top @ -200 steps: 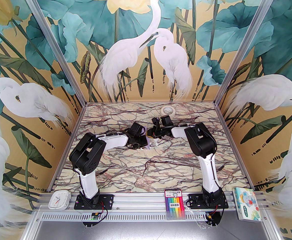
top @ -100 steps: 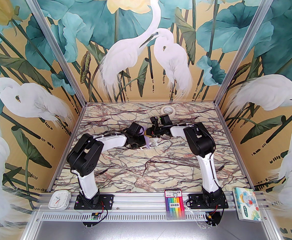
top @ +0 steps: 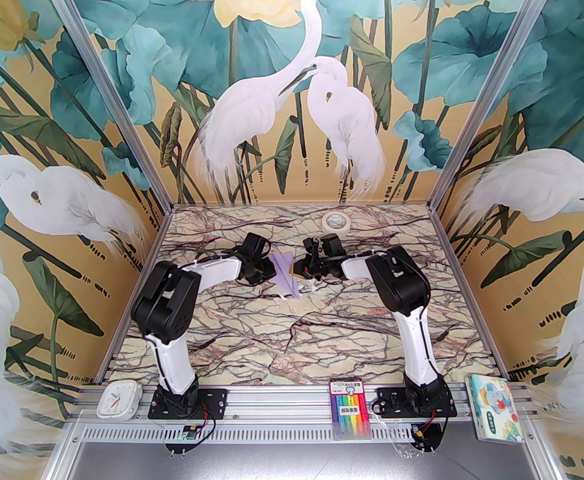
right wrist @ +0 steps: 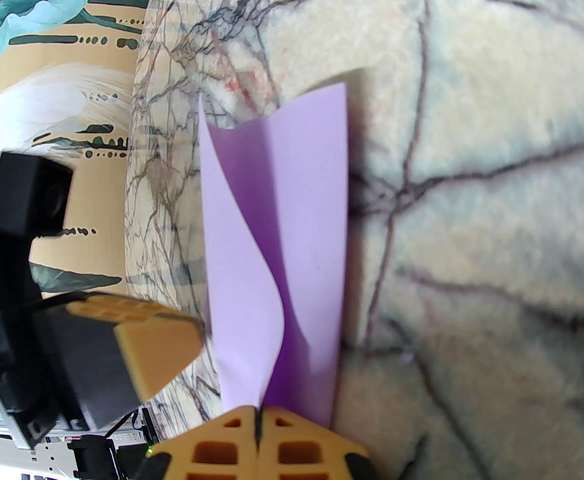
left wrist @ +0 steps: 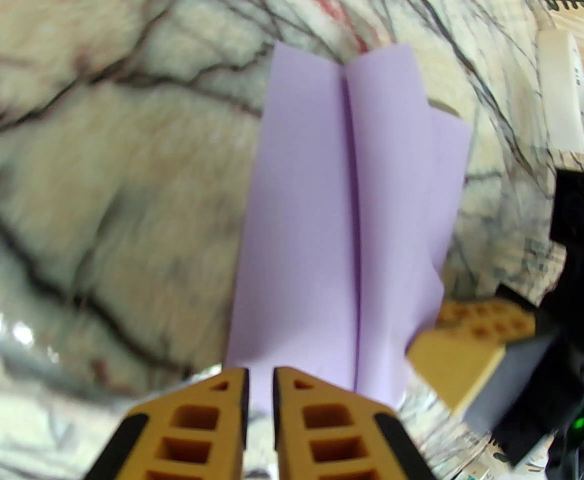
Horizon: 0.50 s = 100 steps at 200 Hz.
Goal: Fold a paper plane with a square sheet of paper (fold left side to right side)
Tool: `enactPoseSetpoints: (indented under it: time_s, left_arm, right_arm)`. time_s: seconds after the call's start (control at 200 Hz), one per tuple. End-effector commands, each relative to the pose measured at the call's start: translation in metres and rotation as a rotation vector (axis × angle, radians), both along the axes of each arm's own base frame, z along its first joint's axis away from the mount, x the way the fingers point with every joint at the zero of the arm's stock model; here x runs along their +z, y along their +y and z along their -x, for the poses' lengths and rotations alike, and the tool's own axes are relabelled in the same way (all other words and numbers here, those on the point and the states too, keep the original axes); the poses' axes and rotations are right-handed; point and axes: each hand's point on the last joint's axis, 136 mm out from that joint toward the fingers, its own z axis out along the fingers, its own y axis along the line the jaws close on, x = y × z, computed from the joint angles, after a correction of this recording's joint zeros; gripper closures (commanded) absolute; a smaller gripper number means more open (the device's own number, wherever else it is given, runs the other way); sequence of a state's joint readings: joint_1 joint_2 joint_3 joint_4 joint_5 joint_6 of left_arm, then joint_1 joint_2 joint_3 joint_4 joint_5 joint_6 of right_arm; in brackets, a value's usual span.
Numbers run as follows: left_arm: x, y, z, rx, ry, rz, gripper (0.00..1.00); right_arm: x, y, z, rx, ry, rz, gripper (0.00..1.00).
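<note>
Your left gripper (left wrist: 259, 375) is sitting just left of the plane (top: 285, 277), its fingers a narrow slit apart and gripping nothing. The plane is lying mid-counter (top: 322, 338) between both arms, one flap lifting. Your right gripper (right wrist: 258, 413) is pinching the plane's edge, fingers pressed together on it. A tape roll (top: 335, 221) is resting behind.

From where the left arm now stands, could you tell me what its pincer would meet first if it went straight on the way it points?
Most likely the paper plane: it lies directly ahead of the left pincer, whose fingers are nearly closed with a narrow gap. Depth is unclear, so it might pass just over it.
</note>
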State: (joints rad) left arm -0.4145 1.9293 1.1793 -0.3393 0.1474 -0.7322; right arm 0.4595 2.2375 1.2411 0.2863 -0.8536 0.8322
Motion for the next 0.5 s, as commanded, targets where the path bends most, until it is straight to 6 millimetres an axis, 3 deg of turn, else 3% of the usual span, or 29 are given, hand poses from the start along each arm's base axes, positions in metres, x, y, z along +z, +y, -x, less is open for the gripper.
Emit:
enactPoseSetpoints:
  time_s: [0.0,0.295,0.495]
  left_arm:
    - [-0.010,0.002,-0.003,-0.010,0.035,-0.052,0.85]
    - [-0.020,-0.006,-0.019,-0.043,0.022,-0.057,0.86]
    - [-0.018,-0.020,-0.036,-0.101,-0.020,-0.024,0.86]
  right_arm:
    - [0.022,0.007,0.001,-0.034,-0.041,-0.025,0.97]
    - [0.033,0.006,-0.005,-0.115,-0.058,-0.040,0.96]
    - [0.029,0.003,-0.007,-0.169,-0.042,-0.035,0.95]
